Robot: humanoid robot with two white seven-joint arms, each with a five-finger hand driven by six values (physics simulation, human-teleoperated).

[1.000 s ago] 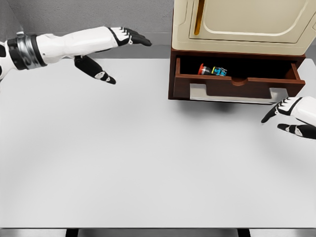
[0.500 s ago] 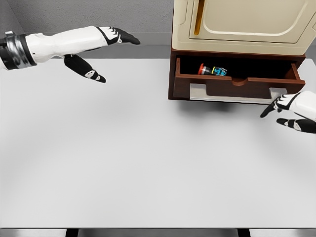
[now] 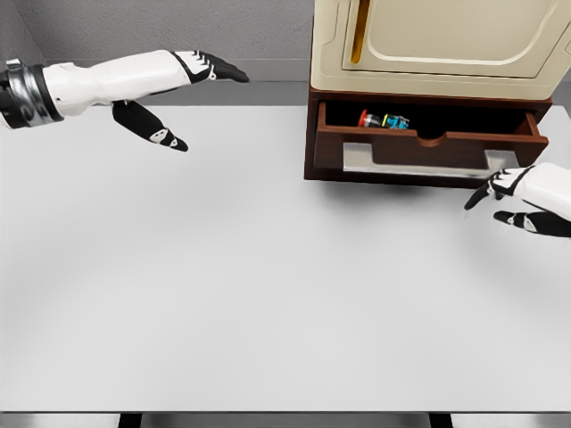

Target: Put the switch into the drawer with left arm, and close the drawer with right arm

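The plain white table [image 3: 268, 294] fills the foreground, bare in front of both arms. At its right edge the right hand [image 3: 522, 198] hovers with fingers spread, holding nothing, just below the dark brown wooden drawer [image 3: 428, 147], which stands partly open. Inside lies the small red-capped switch [image 3: 382, 120]. Above sits the cream cabinet [image 3: 437, 45]. Far left, the left hand [image 3: 183, 94] hangs relaxed, well apart.
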